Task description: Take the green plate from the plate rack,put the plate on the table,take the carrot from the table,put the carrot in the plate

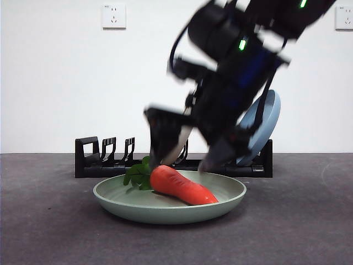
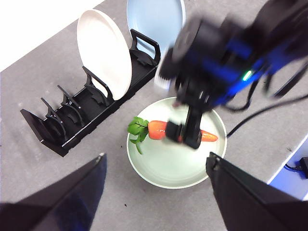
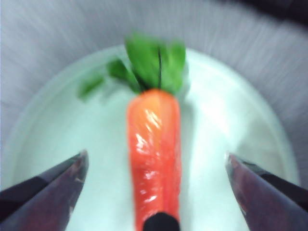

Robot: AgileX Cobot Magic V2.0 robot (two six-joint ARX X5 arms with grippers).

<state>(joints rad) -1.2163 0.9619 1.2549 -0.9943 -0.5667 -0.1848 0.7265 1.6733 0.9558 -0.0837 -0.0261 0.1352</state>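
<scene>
The green plate (image 1: 165, 212) (image 2: 168, 166) (image 3: 57, 125) lies flat on the table (image 1: 44, 221) in front of the plate rack (image 1: 91, 160) (image 2: 82, 115). The carrot (image 1: 182, 186) (image 2: 158, 130) (image 3: 154, 144) lies inside the plate, with its green leaves towards the rack's free slots. My right gripper (image 1: 182, 160) (image 2: 185, 137) (image 3: 156, 155) hovers open just above the carrot, one jaw on each side and neither touching it. High above the plate, my left gripper (image 2: 155, 156) is open and holds nothing.
A cream-white plate (image 2: 103, 53) and a blue plate (image 1: 265, 121) (image 2: 154, 19) stand upright in the rack behind the green plate. The right arm's cables hang beside the plate. The table's edge runs near the plate on the side away from the rack.
</scene>
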